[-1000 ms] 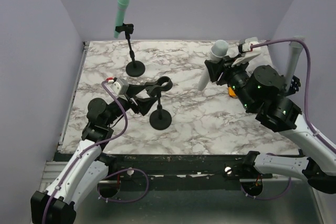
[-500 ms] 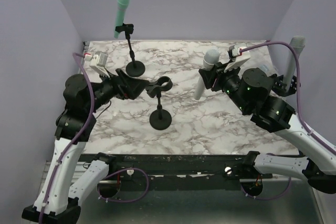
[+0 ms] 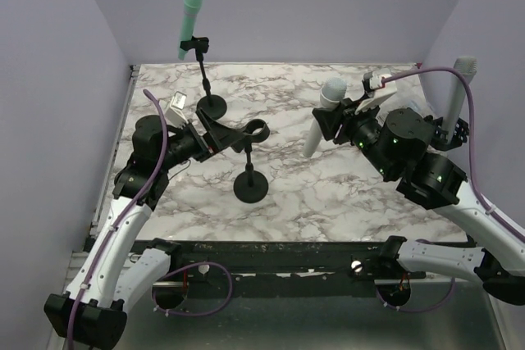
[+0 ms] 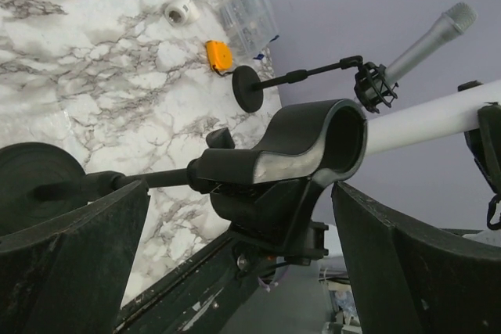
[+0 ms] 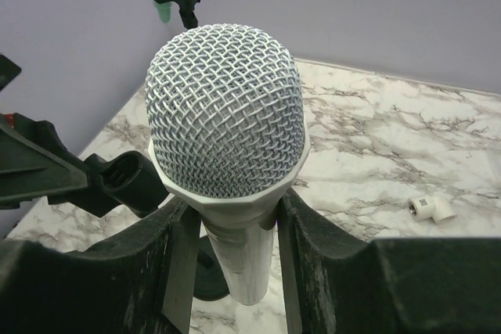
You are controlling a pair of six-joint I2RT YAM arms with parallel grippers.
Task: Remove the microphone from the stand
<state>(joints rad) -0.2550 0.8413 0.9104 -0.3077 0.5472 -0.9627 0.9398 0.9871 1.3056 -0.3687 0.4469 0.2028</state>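
Note:
A white microphone point(image 3: 321, 119) with a mesh head point(image 5: 227, 115) is in my right gripper point(image 3: 335, 125), held tilted in the air right of the black stand point(image 3: 250, 178). In the right wrist view the right gripper point(image 5: 232, 220) is shut on its body just under the head. The stand's clip point(image 3: 257, 130) is empty. My left gripper point(image 3: 215, 134) is open and straddles the clip's mount from the left. In the left wrist view the left gripper point(image 4: 239, 197) has a finger on either side of the clip point(image 4: 309, 142).
A green microphone point(image 3: 189, 18) sits on a stand at the back, base point(image 3: 212, 106). A grey microphone point(image 3: 459, 88) on another stand is at the far right. An orange object point(image 4: 219, 54), a small white roll point(image 5: 430, 209) and a clear box point(image 4: 249, 17) lie nearby.
My left arm rose and swung left, then settled, its gripper staying by the clip. My right gripper carried the white microphone slightly left and has since held about still.

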